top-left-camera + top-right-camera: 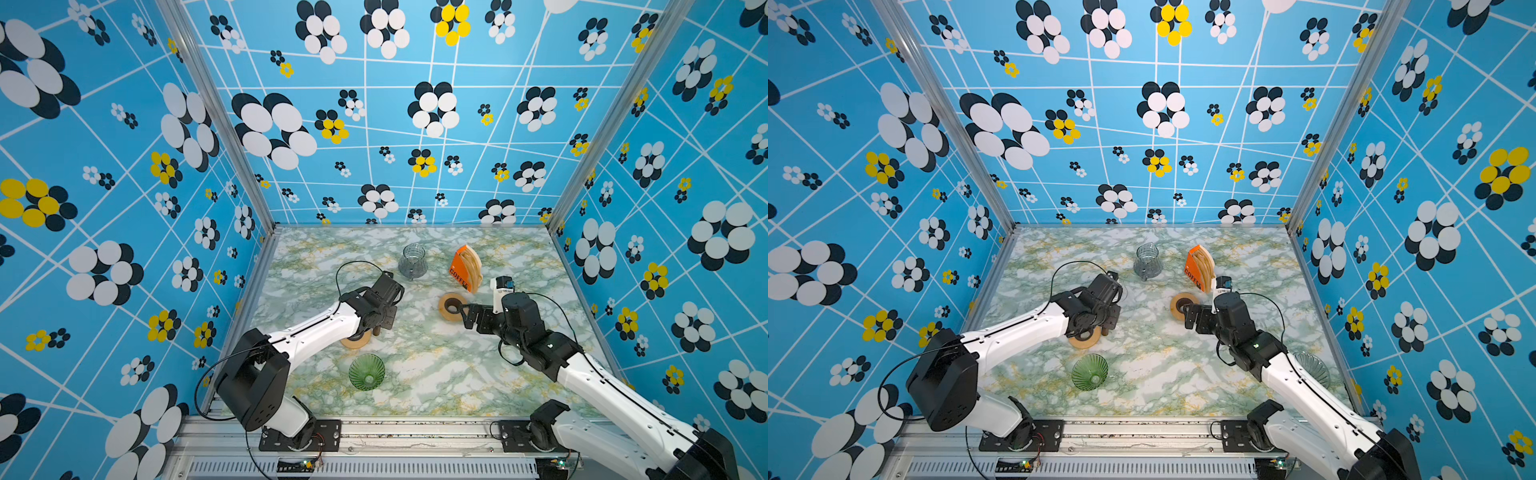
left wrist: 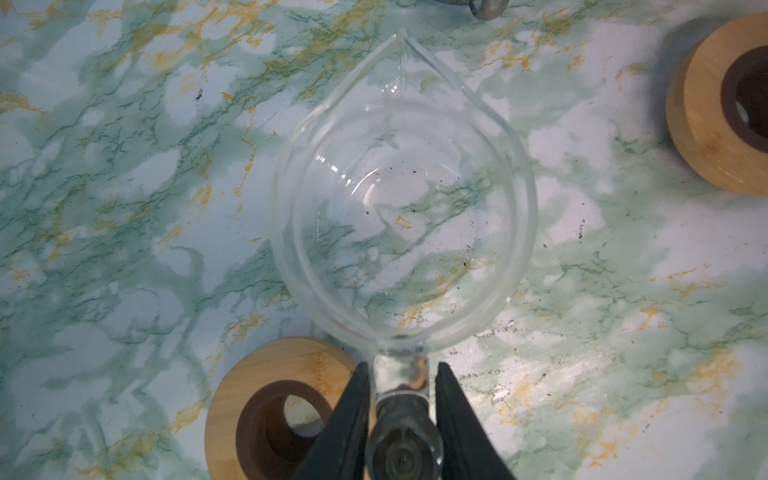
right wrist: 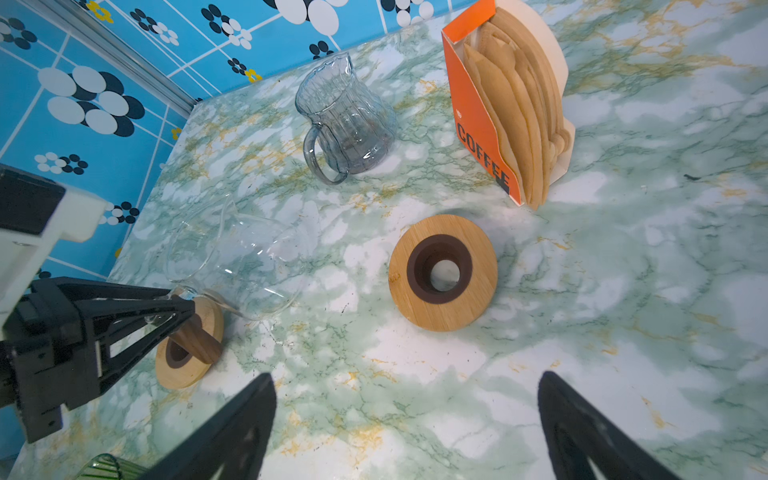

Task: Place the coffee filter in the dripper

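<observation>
Green dripper [image 1: 366, 372] stands nearest, well in front of the orange box [image 3: 478, 137] and to its left. My left gripper [image 2: 402, 365] flanks the handle of a clear glass carafe [image 2: 399, 216], left of the box; I cannot tell whether it grips. My right gripper [image 3: 406, 375] hangs spread wide, grasping nothing, near the box's front, with a wooden ring [image 3: 442, 313] between them. The coffee filters [image 3: 515, 124] stand upright in the box. A grey glass jug [image 3: 345, 120] sits just left of the box.
</observation>
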Robot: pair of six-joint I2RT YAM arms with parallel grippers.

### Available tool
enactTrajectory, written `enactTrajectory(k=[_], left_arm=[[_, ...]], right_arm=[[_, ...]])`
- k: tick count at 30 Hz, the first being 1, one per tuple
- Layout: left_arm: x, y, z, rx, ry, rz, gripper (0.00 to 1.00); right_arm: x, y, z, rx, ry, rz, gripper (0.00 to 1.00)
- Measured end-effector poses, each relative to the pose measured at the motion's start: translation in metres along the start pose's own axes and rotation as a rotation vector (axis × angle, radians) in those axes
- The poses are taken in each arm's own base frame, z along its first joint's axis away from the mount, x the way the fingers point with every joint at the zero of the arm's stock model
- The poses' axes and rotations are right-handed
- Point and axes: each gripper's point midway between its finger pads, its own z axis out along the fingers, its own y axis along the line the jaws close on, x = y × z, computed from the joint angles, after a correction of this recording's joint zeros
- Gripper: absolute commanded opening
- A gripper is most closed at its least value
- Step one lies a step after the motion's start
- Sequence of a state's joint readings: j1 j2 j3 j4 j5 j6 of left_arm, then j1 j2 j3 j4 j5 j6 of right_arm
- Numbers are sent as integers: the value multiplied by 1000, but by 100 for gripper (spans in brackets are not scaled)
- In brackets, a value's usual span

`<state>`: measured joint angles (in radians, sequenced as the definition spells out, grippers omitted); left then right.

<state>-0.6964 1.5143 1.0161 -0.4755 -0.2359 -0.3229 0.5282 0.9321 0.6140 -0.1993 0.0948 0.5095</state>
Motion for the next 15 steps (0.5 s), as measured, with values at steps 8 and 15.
enactTrajectory(k=[8, 15], left_arm=[[-6, 1, -10, 10, -29, -15, 35], [-8, 3, -31, 32, -60, -47, 40]], right_arm=[[0, 0, 0, 0, 1, 0, 99], [3, 1, 2, -4, 15, -2, 99]])
